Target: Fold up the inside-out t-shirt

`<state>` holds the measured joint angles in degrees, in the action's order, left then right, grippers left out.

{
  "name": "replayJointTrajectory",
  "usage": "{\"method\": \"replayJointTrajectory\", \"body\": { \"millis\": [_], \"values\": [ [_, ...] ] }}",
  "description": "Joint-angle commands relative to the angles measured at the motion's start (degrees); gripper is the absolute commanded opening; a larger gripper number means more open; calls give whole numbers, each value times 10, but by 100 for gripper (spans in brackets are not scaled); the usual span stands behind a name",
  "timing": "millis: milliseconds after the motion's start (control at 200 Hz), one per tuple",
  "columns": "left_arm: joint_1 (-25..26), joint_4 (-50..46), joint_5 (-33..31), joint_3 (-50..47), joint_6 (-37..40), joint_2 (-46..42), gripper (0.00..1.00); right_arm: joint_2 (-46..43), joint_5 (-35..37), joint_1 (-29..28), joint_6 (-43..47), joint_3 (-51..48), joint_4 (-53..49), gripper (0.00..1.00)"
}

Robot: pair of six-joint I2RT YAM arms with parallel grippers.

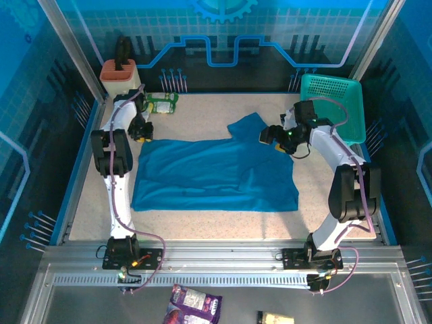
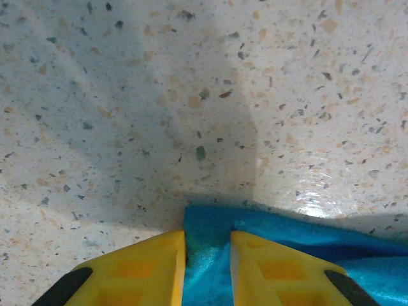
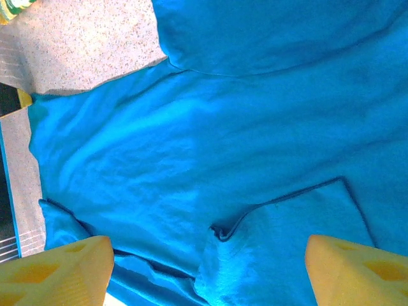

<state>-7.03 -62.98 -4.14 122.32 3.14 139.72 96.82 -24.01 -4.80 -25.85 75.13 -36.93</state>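
We see the inside-out t-shirt [image 1: 216,175] spread mostly flat across the middle of the desk [image 1: 202,223], one sleeve reaching toward the far edge. The left end effector [image 1: 142,131] sits low at the shirt's far left corner; in its wrist view its yellow fingers [image 2: 146,268] are drawn in on the blue cloth that fills the narrow gap between them. The right end effector [image 1: 266,137] hovers over the sleeve side with its fingers [image 3: 57,268] spread wide apart, gripping nothing. A teal basket [image 1: 334,101] stands at the far right corner.

Soft matt cloth t-shirt [image 1: 202,175], smooth speckled table [image 1: 202,226], plastic mesh basket [image 1: 335,94]
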Motion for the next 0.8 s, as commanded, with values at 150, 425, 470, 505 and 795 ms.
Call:
{"method": "replayJointTrajectory", "body": {
  "millis": [150, 425, 470, 505, 795],
  "values": [
    [12, -27, -51, -11, 0, 6, 18, -1, -2, 8, 8, 11, -16, 80],
    [12, -11, -75, -20, 3, -13, 0, 12, 3, 9, 18, 24, -10, 81],
    [13, 0, -74, -28, 3, -26, 0, 21, 5, 9, 24, 33, -9, 81],
    [11, 8, -73, -33, 1, -36, 0, 29, 9, 8, 32, 42, -9, 81],
    [8, 2, -61, -7, -13, -63, 0, 142, 63, 11, 137, 160, -23, 74]
  ]
}}
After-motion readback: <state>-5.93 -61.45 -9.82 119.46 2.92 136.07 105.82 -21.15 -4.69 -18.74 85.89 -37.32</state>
